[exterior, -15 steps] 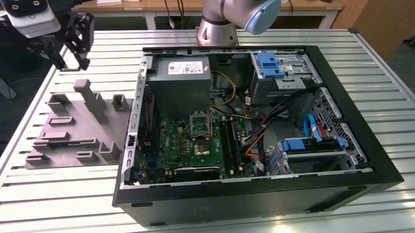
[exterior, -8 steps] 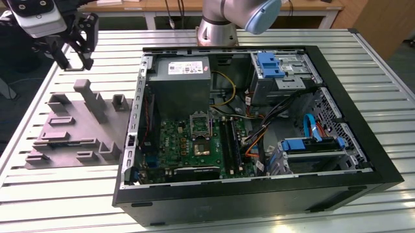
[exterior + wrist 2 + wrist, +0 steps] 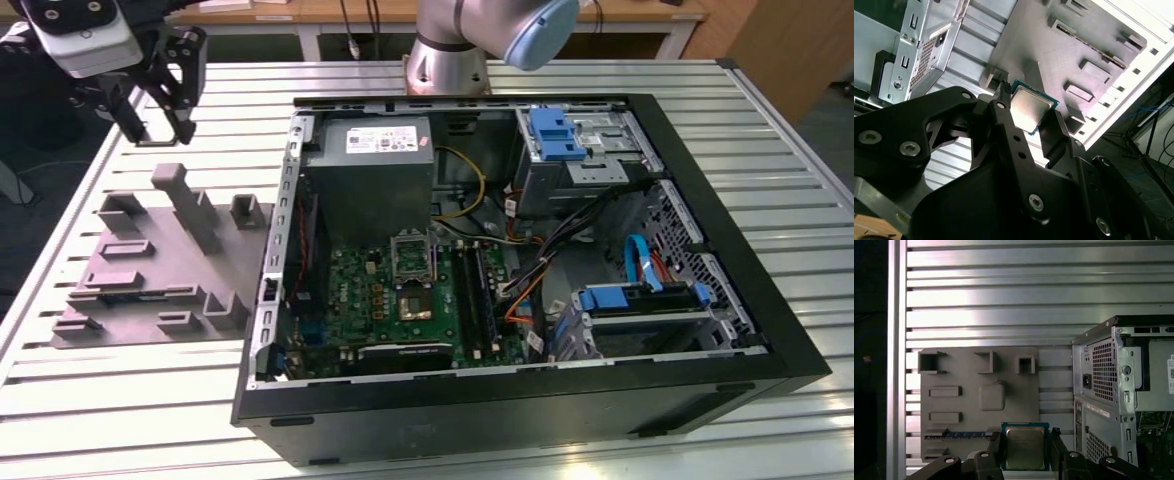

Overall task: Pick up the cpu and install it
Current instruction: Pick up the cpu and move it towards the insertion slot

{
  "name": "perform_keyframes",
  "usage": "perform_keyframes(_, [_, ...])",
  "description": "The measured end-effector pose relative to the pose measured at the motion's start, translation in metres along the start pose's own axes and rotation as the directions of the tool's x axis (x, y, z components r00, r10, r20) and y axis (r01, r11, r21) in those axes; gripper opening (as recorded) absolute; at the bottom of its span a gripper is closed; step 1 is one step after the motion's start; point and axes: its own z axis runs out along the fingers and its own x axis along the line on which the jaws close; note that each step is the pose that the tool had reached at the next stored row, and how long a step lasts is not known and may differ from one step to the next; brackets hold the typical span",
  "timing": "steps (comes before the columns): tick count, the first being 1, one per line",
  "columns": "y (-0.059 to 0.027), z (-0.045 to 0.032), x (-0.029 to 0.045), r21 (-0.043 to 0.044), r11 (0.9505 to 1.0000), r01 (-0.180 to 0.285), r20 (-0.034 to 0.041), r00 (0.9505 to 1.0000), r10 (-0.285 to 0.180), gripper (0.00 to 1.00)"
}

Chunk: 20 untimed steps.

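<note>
In the exterior view the gripper hangs above the slatted metal table, its black fingers pointing down. The grey moulded fixture plate lies on the table below the gripper and a little nearer the camera. The open black computer case stands well apart from the gripper toward the exterior view's right, with its green motherboard and grey power-supply box exposed. In the second wrist view the gripper is pinching the cpu. Its two fingers press on opposite edges of the chip, whose pale metal top and green rim face the camera. Beyond the held chip lies the fixture plate on the table, and the perforated metal rear of the case stands off to one side of the gripper. In the first wrist view the cpu sits squarely between the fingers of the gripper, lifted clear of the surface. The fixture plate is directly beyond the gripper on the table, and the rear panel of the case stands beside it.
</note>
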Motion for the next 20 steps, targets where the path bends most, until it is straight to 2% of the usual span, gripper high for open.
perform_keyframes(20, [0.0002,0.0000,-0.0046,-0.0001,1.0000,0.000,0.0001,1.0000,0.000,0.47])
